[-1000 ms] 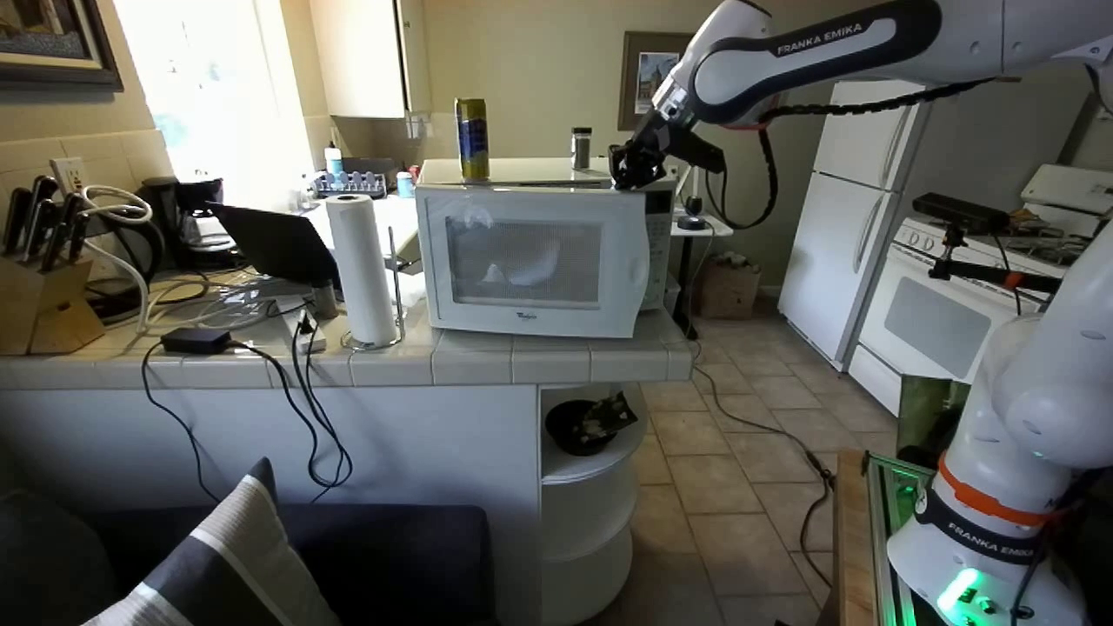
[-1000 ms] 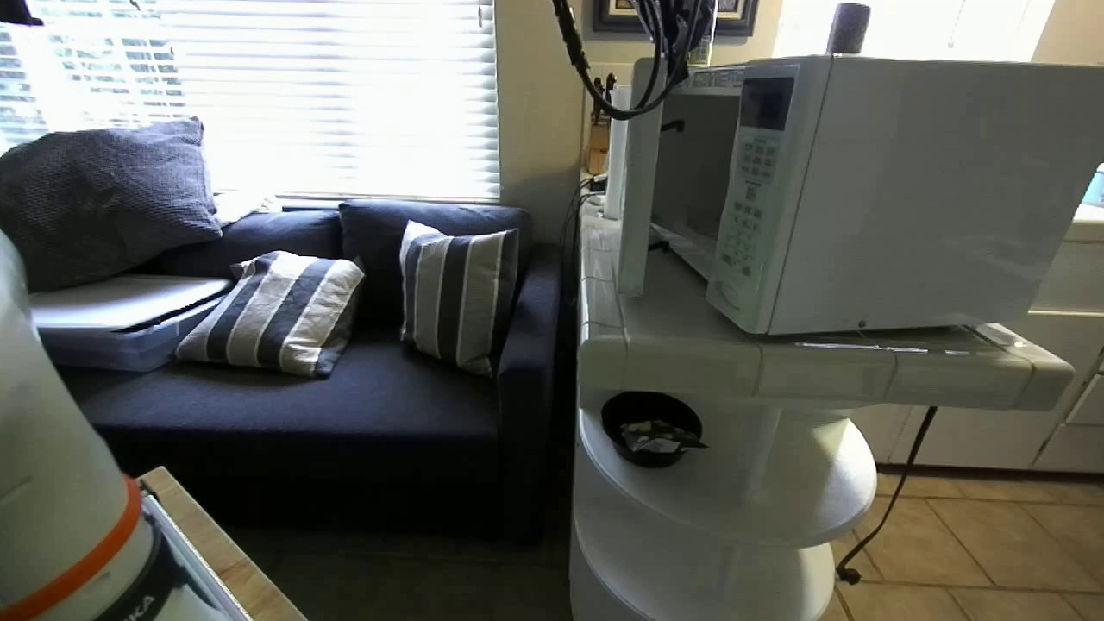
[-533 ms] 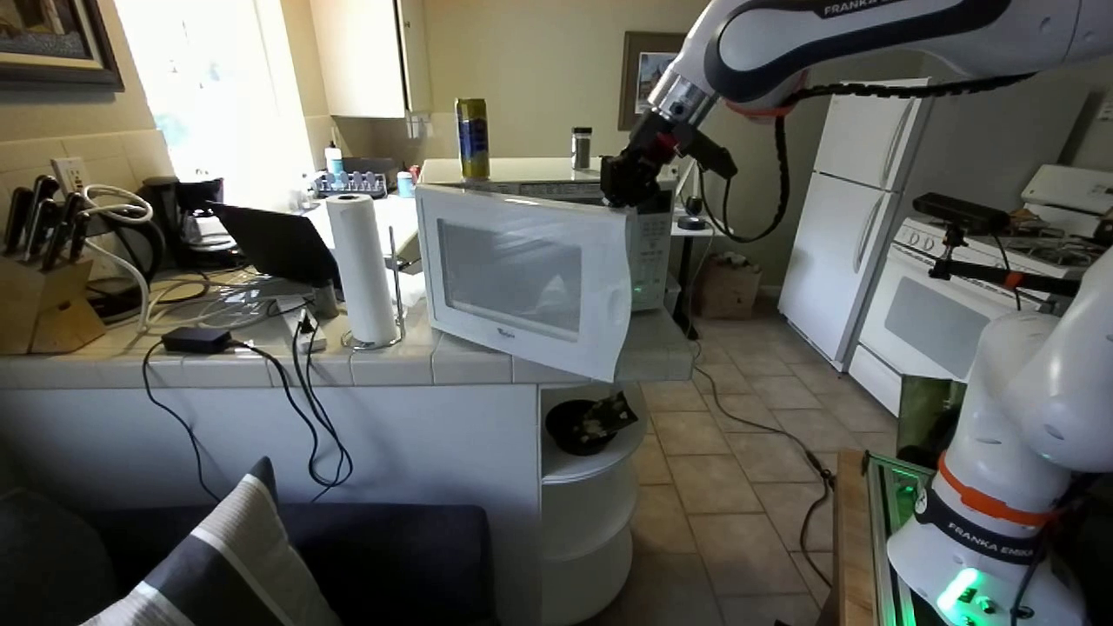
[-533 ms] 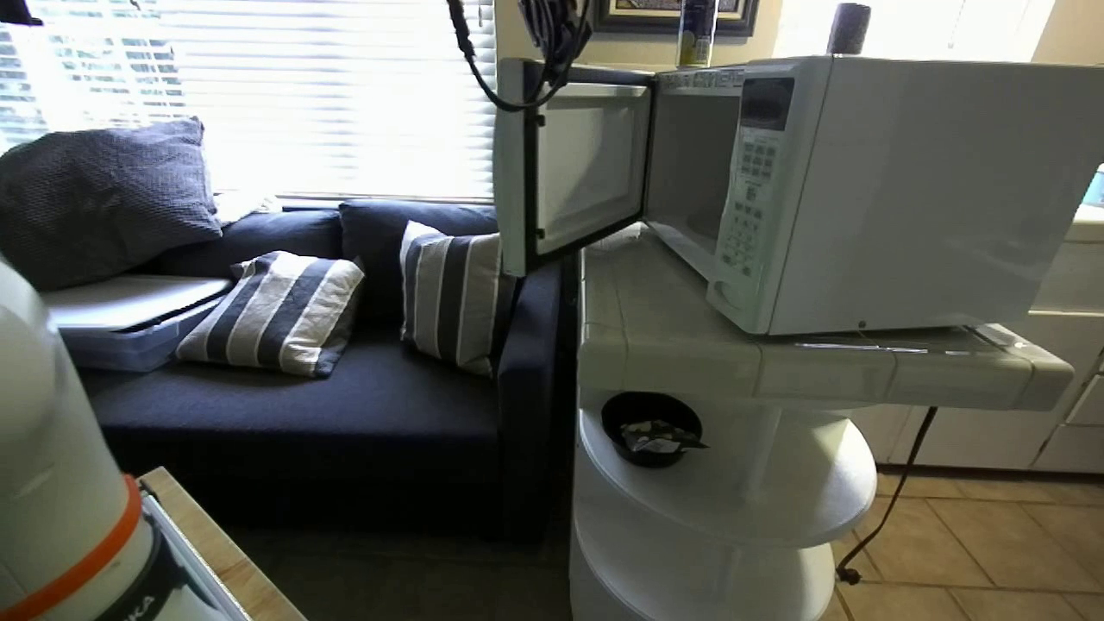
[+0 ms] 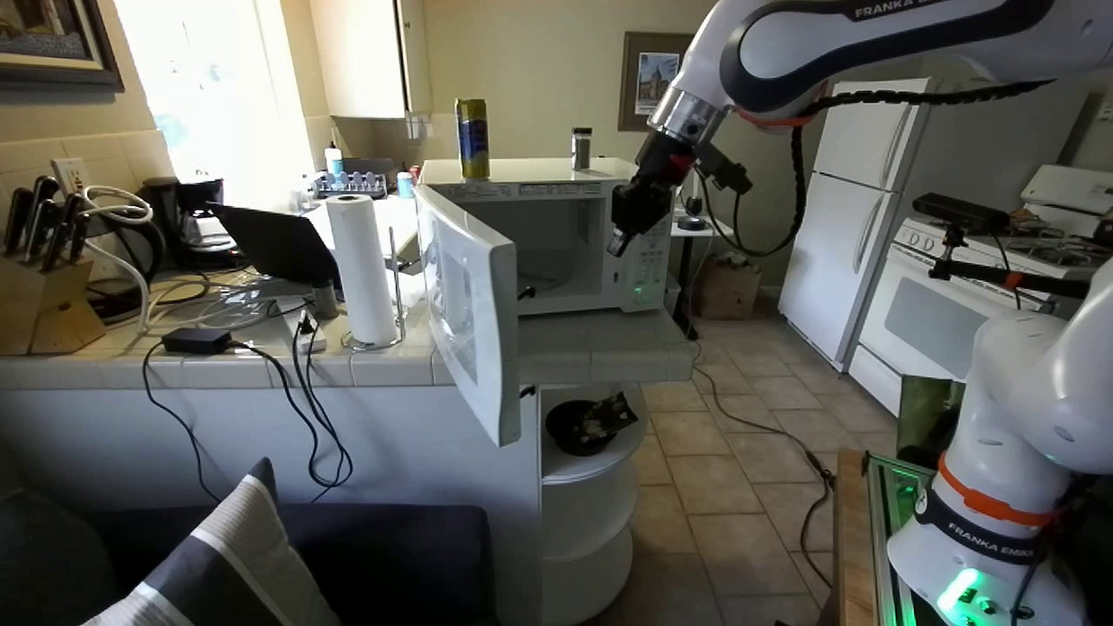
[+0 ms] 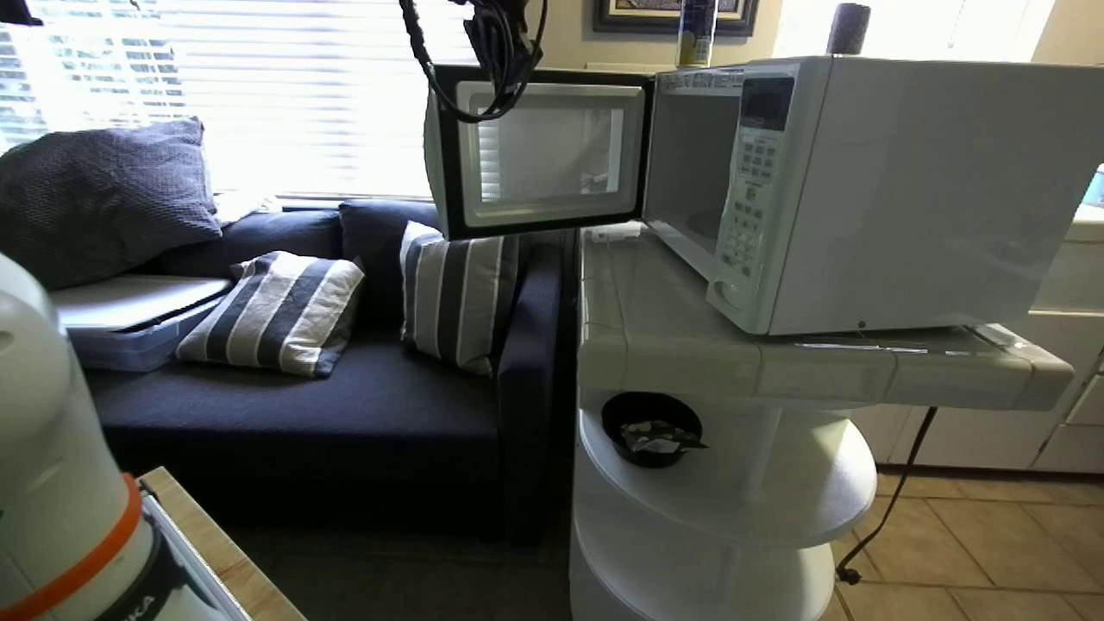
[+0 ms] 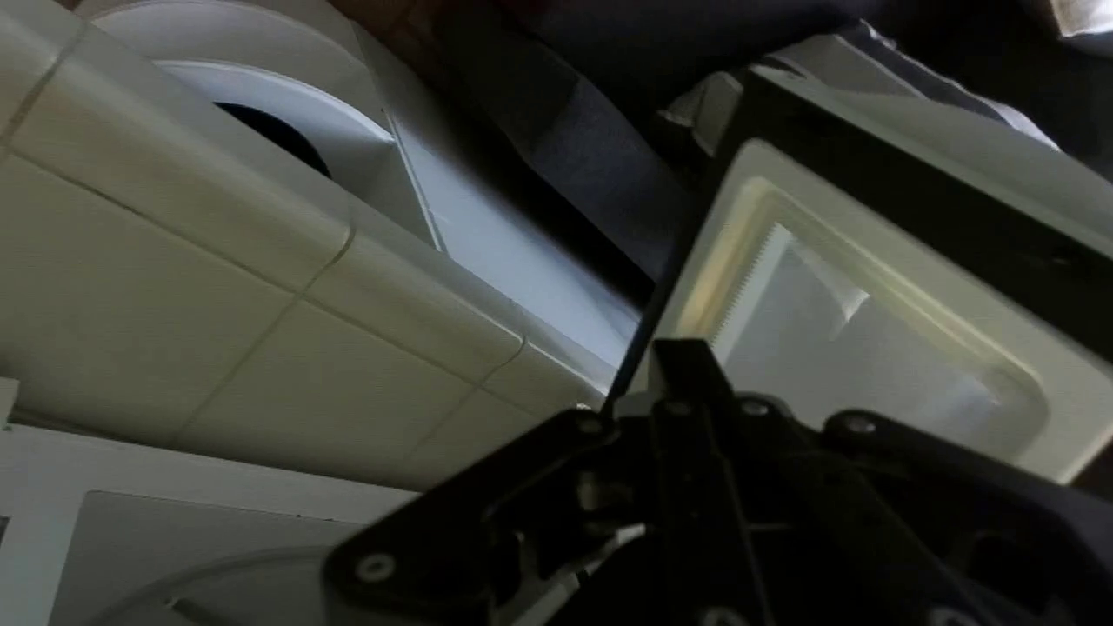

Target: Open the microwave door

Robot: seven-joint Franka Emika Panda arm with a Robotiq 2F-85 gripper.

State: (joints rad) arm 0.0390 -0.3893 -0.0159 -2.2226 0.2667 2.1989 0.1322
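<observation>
We note open counter (image 5: 600, 336) along the front edge. The microwave door (image 5: 471, 304) overhangs it, apart from the gripper (image 5: 618, 245), jaws closed together.

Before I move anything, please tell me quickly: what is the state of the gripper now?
Gripper: looks closed, holding nothing that shows; it is apart from the open microwave door.

1 robot arm (image 5: 809, 56), 1 gripper (image 5: 618, 247), 1 microwave (image 6: 931, 190), 1 microwave door (image 5: 469, 304)
Along counter (image 5: 609, 363) front edge: 1 paper towel roll (image 5: 361, 269), 1 knife block (image 5: 48, 304), 1 power brick (image 5: 196, 340); rest: 1 tall can (image 5: 472, 139), 1 lidded jar (image 5: 581, 149), 1 fridge (image 5: 843, 209), 1 stove (image 5: 935, 317), 1 sofa (image 6: 345, 405), 1 dark bowl (image 6: 653, 407), 1 packet (image 6: 655, 437), 2 striped pillows (image 6: 276, 315), 2 framed pictures (image 5: 656, 83)
</observation>
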